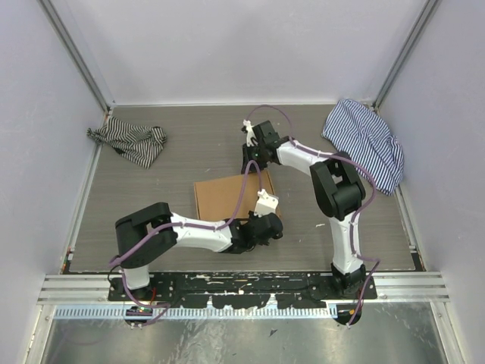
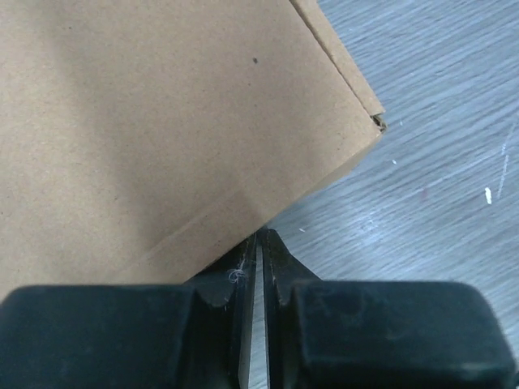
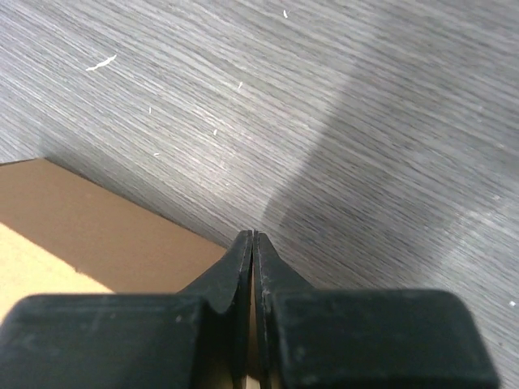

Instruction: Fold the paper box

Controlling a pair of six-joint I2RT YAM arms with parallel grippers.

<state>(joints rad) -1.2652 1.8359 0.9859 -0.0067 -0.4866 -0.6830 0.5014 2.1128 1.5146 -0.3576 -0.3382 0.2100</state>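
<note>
**A:** What is being shown nearest the arm bases?

**B:** The left gripper is being held low at the near right corner of the paper box. Its fingers are being pressed together, with only a hairline slit showing between them, and nothing is being gripped. The tips are being seen right at the box's edge. Whether the cardboard is actually being touched cannot be told.

**A:** And where is the box itself being kept?

**B:** It is being rested flat on the grey wood-grain table, between the two grippers, as a shallow brown rectangle with its broad face turned up. In the left wrist view a thin side wall is being shown below that face, running to a sharp corner.

**A:** What is being seen at the far side of the box?

**B:** The right gripper is being pointed down at the box's far right corner. Its fingers are likewise being held closed against each other, with no hold being taken on anything. The box's edge is being seen just beside them.

**A:** And beyond the box?

**B:** A black-and-white striped cloth is being seen crumpled to the far left of the box, well apart from it. A blue-and-white striped cloth is being seen spread to the box's far right.
</note>
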